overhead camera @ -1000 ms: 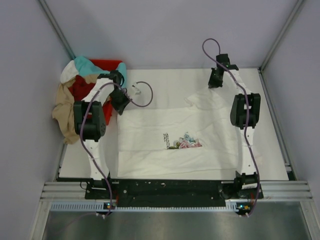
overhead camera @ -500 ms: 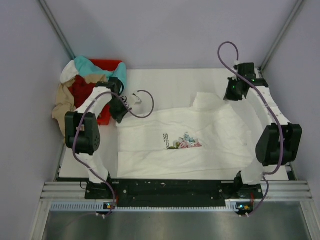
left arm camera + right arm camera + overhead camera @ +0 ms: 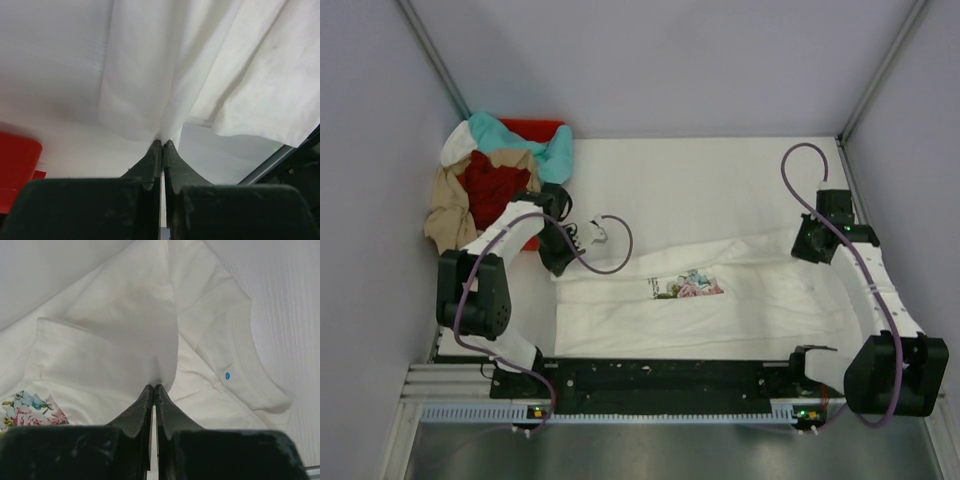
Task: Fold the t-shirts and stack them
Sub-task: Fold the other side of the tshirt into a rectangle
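The white t-shirt with the flower print lies across the near half of the table, its far edge doubled toward me. My left gripper is shut on its far left edge, and the pinched cloth shows in the left wrist view. My right gripper is shut on its far right edge, and the pinched fold shows in the right wrist view, beside the collar. Teal, dark red, tan and cream t-shirts are heaped at the far left.
A red bin holds the heap at the far left corner, and the tan cloth hangs over its left side. The metal rail runs along the table's near edge. Grey walls close the sides and back.
Both grippers have pulled the white shirt's far edge toward the near side, folding it over itself. The right arm swung nearer and further right; the left moved slightly nearer.
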